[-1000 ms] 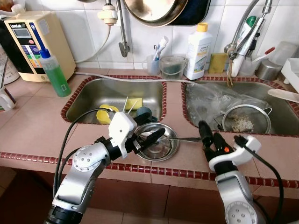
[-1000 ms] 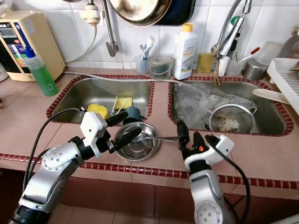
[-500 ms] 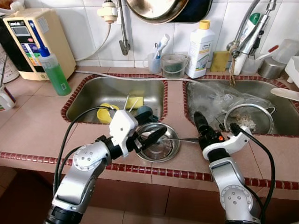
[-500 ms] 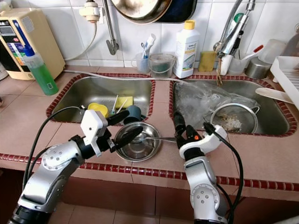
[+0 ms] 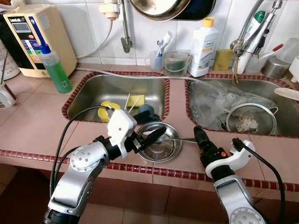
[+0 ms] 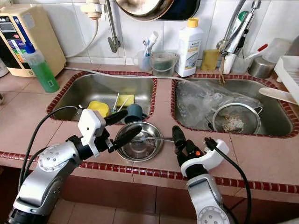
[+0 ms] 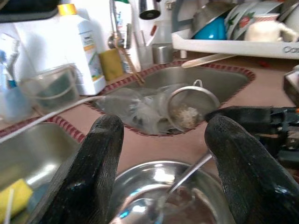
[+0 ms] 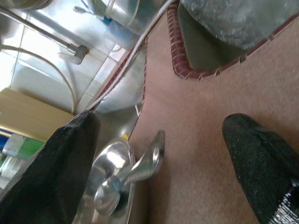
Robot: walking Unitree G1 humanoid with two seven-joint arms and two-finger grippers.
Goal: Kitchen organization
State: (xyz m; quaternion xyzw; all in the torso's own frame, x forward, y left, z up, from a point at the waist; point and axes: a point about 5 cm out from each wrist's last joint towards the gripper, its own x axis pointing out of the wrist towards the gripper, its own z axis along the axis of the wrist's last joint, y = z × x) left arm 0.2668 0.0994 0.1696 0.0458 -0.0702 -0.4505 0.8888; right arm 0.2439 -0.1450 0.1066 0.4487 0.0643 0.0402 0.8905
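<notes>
A round steel bowl (image 5: 160, 143) sits on the tiled counter in front of the two sinks. A spoon (image 5: 187, 139) lies in it, its handle sticking out to the right over the rim. My left gripper (image 5: 154, 126) is open and hovers at the bowl's left side; in the left wrist view its fingers (image 7: 96, 158) frame the bowl (image 7: 140, 191) and spoon (image 7: 189, 171). My right gripper (image 6: 182, 138) is open low over the counter, just right of the spoon handle (image 8: 150, 158), which lies between its spread fingers (image 8: 70, 149) without touching them.
The left sink (image 5: 93, 93) holds a yellow cup (image 5: 108, 111), a sponge and a dark cup (image 5: 145, 112). The right sink (image 5: 275, 126) holds a clear plastic bag (image 5: 219, 100) and a strainer (image 5: 250, 122). A green soap bottle (image 5: 55, 71) and white bottle (image 5: 204, 46) stand near the wall.
My right gripper has shifted slightly left, closer to the spoon handle. The left gripper has stayed open at the bowl. The camera has moved a little.
</notes>
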